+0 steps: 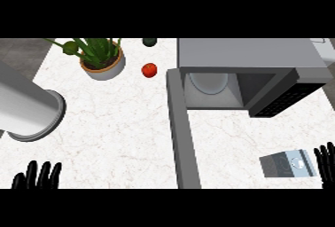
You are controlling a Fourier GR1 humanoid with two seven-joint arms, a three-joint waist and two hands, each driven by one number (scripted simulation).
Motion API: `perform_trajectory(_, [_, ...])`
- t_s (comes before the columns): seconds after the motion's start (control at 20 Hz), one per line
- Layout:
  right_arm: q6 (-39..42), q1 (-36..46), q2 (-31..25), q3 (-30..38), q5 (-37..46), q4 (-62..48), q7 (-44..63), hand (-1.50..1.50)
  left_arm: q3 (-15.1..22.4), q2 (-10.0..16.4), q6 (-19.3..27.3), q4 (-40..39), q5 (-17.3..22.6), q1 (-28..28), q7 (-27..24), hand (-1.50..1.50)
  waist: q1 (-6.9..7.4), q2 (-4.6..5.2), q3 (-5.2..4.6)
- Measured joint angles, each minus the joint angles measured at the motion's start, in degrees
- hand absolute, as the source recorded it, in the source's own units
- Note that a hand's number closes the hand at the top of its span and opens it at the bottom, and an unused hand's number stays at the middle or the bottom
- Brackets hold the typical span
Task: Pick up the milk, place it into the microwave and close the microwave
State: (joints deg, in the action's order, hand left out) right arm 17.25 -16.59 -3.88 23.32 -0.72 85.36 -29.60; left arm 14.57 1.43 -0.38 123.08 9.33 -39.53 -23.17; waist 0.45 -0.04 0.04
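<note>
1. Right hand (325, 160), fingers straight, empty, just beside one grey-white milk carton (286, 164) lying on the white marble counter (118, 133).
2. Left hand (37, 175) rests open, lower left.
3. One grey metal microwave (248, 53) stands open.

Veined marble counter (118, 128), matt metal microwave (248, 53)

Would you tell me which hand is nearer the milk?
The right hand, just beside the milk; the left hand is far across the counter.
</note>
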Motion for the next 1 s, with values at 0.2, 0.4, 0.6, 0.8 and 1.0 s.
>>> perform_trajectory(0.2, [-0.58, 1.95, -1.18, 0.55, 2.14, -8.08, -5.78, -1.50, -1.02, 0.93, -0.47, 0.49, 1.21, -0.83, -0.29, -1.50, -0.05, 0.00, -0.01])
perform_trajectory(0.4, [-0.88, 4.65, -3.07, 1.34, 3.43, -16.08, -11.17, -1.50, -0.55, 1.50, -1.47, 0.69, 1.49, -3.54, -2.92, -1.50, 0.02, -0.02, -0.02])
perform_trajectory(0.6, [-1.49, 6.71, -4.02, 1.65, 4.42, -23.39, -17.21, -1.50, 0.36, 1.87, -1.37, 1.56, 1.41, -4.98, -2.94, -1.50, 0.00, -0.01, 0.00])
perform_trajectory(0.8, [-3.00, 9.99, -5.68, 1.69, 5.52, -29.52, -19.87, -1.50, -0.60, 2.41, -2.31, 0.00, 2.40, -5.44, -4.98, -1.50, 0.04, -0.01, -0.01])
perform_trajectory(1.0, [-4.50, 11.20, -6.39, 0.88, 6.57, -33.40, -22.16, -1.50, 0.37, 2.03, -1.39, -0.02, 1.74, -5.36, -5.04, -1.50, -0.03, 0.00, -0.01])
